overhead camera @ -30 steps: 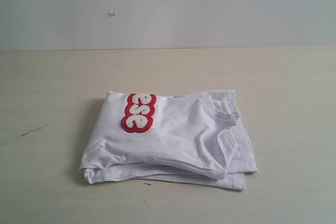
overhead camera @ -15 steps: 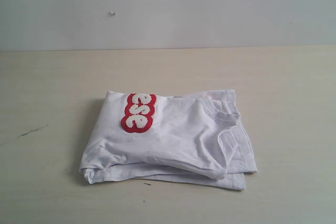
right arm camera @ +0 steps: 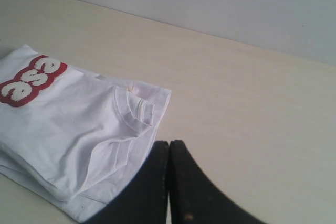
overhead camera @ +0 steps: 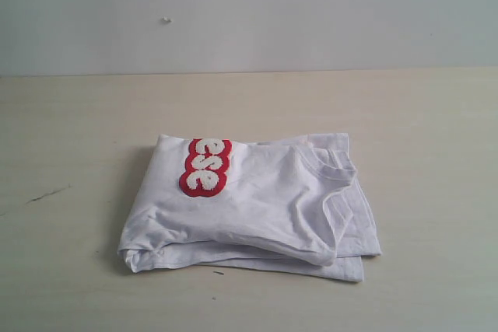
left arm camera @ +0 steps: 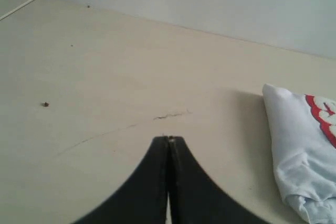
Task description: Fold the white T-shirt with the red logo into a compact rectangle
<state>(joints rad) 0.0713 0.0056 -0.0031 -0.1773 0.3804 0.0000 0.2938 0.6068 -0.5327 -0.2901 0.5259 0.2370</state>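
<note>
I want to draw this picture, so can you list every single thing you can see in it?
white T-shirt: one, white, folded in a bundle in the middle of the table
red logo: one, red with fluffy white letters, on top of the shirt at its far left part
collar: one, white and ribbed, on the shirt's right part
table: one, pale beige, under everything
scratch: one, thin and dark, on the table left of the shirt
wall: one, pale grey, behind the table
left claw: one, black, shut, holding nothing, over bare table beside the shirt
right claw: one, black, shut, holding nothing, near the shirt's collar end
</note>
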